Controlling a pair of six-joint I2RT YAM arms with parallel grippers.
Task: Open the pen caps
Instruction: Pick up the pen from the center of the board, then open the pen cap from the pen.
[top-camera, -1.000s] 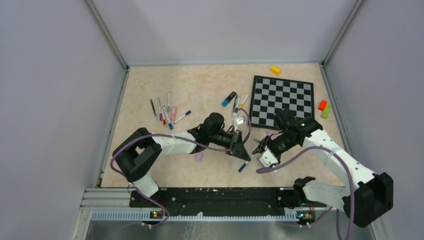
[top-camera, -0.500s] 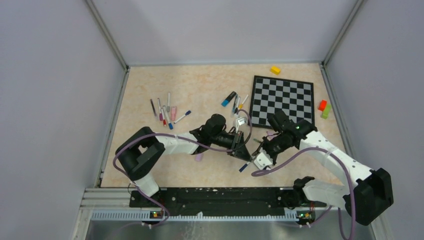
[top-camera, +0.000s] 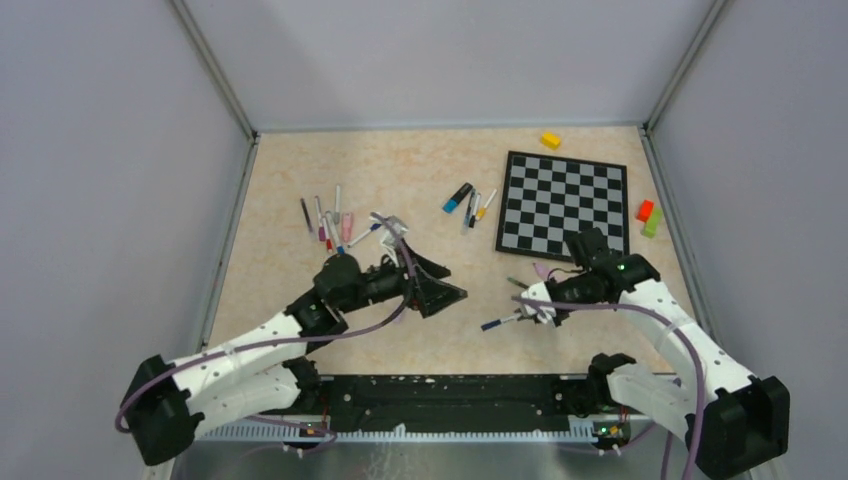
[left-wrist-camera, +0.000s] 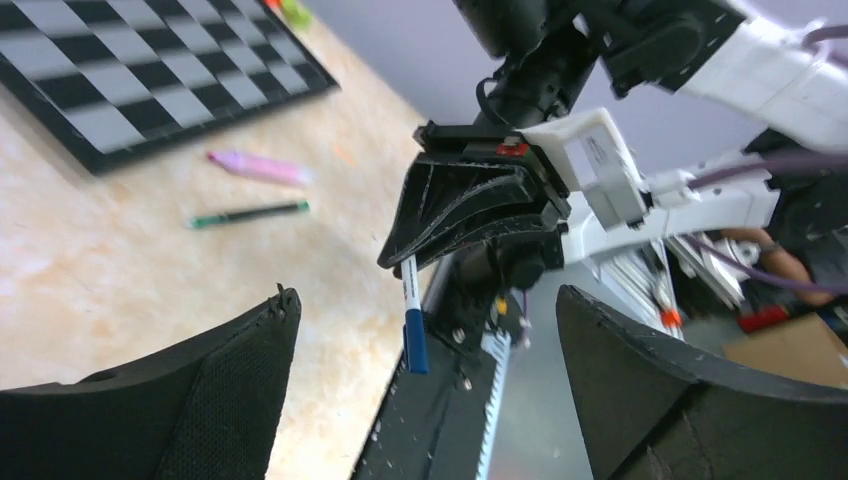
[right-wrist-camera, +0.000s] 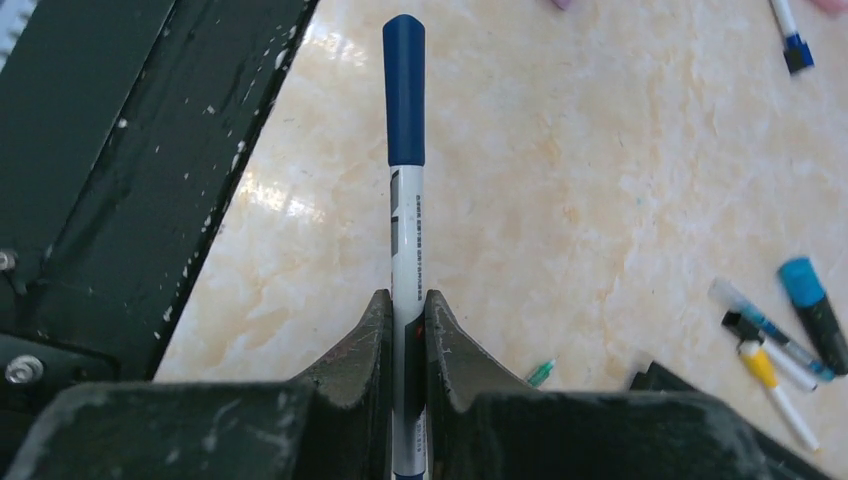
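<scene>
Two arms face each other over the beige marbled table (top-camera: 400, 180). Your right gripper (right-wrist-camera: 405, 310) pinches a thin white pen (right-wrist-camera: 405, 230) by its barrel and holds it above the table's near edge. Its stubby navy plastic cap (right-wrist-camera: 404, 90) is on, at the end pointing towards the left arm. Your left gripper (top-camera: 445, 282) hangs raised opposite that cap and apart from it, fingers (left-wrist-camera: 230, 400) spread wide around nothing. More pens lie loose: a cluster (top-camera: 330, 225) at the far left, a few (top-camera: 470, 205) beside the black-and-white chessboard (top-camera: 565, 200), and a pink one (left-wrist-camera: 258, 167) and a green one (left-wrist-camera: 248, 212) near your right wrist.
</scene>
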